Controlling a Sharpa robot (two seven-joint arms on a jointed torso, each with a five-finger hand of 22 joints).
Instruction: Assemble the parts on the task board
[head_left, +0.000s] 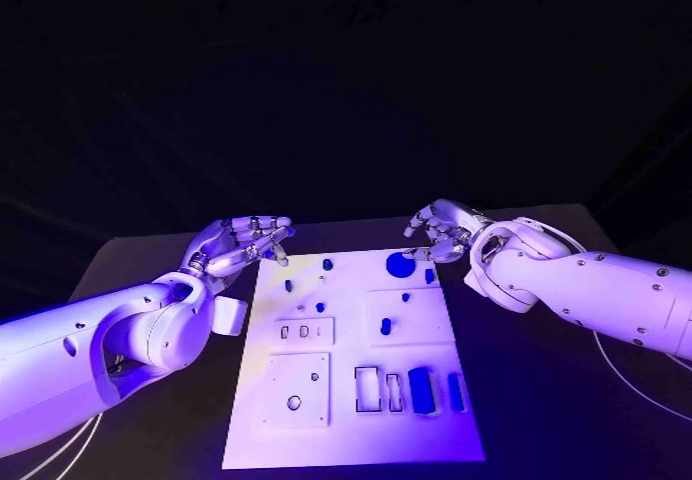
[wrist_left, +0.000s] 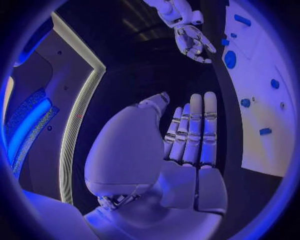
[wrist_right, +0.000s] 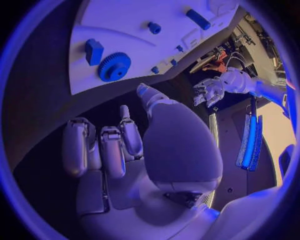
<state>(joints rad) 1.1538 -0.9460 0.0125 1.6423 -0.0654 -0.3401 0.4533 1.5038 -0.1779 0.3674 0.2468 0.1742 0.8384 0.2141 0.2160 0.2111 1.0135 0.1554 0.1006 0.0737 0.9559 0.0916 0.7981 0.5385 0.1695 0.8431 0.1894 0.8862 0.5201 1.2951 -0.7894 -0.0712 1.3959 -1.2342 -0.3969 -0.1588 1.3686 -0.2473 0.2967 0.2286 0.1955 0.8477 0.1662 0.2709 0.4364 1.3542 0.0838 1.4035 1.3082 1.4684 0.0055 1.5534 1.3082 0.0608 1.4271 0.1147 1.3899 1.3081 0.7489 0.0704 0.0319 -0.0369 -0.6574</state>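
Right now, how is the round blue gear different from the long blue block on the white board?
The gear is round with teeth and lies at the board's far end, near the right hand. The long block is a straight bar at the task board's near end. Both are blue, and no hand touches either.

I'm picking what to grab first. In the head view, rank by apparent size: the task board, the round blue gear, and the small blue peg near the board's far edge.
1. task board
2. round blue gear
3. small blue peg
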